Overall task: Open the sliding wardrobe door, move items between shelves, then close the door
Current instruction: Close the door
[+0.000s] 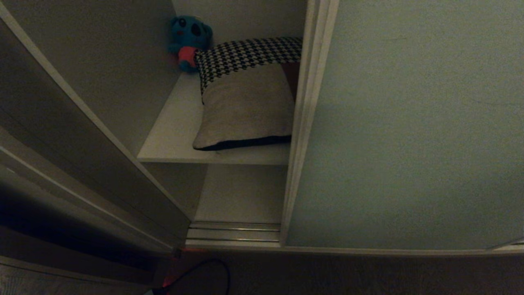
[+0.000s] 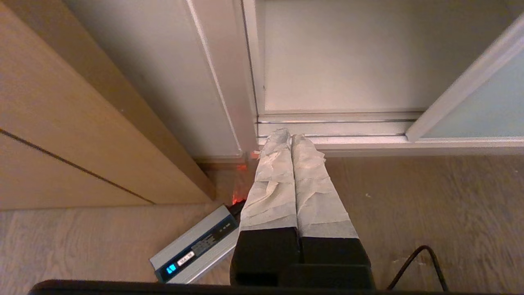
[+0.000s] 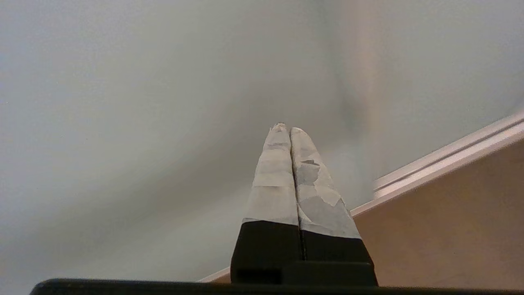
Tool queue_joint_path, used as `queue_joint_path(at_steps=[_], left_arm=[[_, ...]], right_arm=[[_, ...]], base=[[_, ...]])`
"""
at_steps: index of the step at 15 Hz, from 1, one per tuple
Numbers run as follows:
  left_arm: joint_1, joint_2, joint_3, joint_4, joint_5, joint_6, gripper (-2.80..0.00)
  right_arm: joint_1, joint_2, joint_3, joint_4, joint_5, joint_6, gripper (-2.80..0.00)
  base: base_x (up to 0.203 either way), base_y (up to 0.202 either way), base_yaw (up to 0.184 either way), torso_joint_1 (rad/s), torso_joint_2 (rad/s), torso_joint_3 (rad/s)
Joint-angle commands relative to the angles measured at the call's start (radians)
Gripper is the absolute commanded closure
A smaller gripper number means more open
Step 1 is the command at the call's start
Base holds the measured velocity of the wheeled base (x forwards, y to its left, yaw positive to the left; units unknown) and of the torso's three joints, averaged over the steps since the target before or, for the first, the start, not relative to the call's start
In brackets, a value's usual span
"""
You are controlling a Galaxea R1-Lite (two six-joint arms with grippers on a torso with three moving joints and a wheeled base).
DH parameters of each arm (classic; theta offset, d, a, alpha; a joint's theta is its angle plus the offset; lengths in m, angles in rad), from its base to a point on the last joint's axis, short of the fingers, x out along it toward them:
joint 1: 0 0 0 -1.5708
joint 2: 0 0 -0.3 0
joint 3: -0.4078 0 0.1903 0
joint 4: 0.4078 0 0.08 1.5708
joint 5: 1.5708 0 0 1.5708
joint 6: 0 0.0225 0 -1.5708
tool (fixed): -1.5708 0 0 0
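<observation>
The sliding wardrobe door (image 1: 409, 123) is a pale grey-green panel that fills the right side, and its slim frame (image 1: 305, 123) borders an open gap on the left. On the upper shelf (image 1: 172, 139) lies a cream cushion (image 1: 245, 106). A houndstooth band runs along its top, and a black edge shows under its front. A lower shelf (image 1: 241, 192) is bare. Neither gripper is in the head view. My right gripper (image 3: 285, 128) is shut and empty, pointing at the door panel (image 3: 123, 102). My left gripper (image 2: 290, 137) is shut and empty, low over the floor by the track.
A blue plush toy (image 1: 188, 39) sits in the shelf's back corner. The ribbed floor track (image 1: 233, 233) runs along the opening. A grey power brick (image 2: 196, 250) and a black cable (image 2: 417, 262) lie on the wood floor. Brown wood panelling (image 2: 61, 123) stands to the left.
</observation>
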Motion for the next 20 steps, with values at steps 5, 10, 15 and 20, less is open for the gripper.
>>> queue_joint_path(at_steps=[5, 10, 15, 20], left_arm=[[0.000, 0.000, 0.000, 0.000, 0.000, 0.000, 0.00], [0.000, 0.000, 0.000, 0.000, 0.000, 0.000, 0.00], [0.000, 0.000, 0.000, 0.000, 0.000, 0.000, 0.00], [0.000, 0.000, 0.000, 0.000, 0.000, 0.000, 0.00]], right_arm=[[-0.016, 0.229, -0.160, -0.003, -0.016, 0.002, 0.00], [0.069, 0.309, -0.168, 0.008, -0.094, 0.006, 0.00], [0.137, 0.339, -0.158, 0.005, -0.100, 0.007, 0.00], [0.168, 0.385, -0.196, 0.000, -0.231, 0.009, 0.00]], base=[[0.000, 0.000, 0.000, 0.000, 0.00, 0.000], [0.000, 0.000, 0.000, 0.000, 0.00, 0.000], [0.000, 0.000, 0.000, 0.000, 0.00, 0.000], [0.000, 0.000, 0.000, 0.000, 0.00, 0.000]])
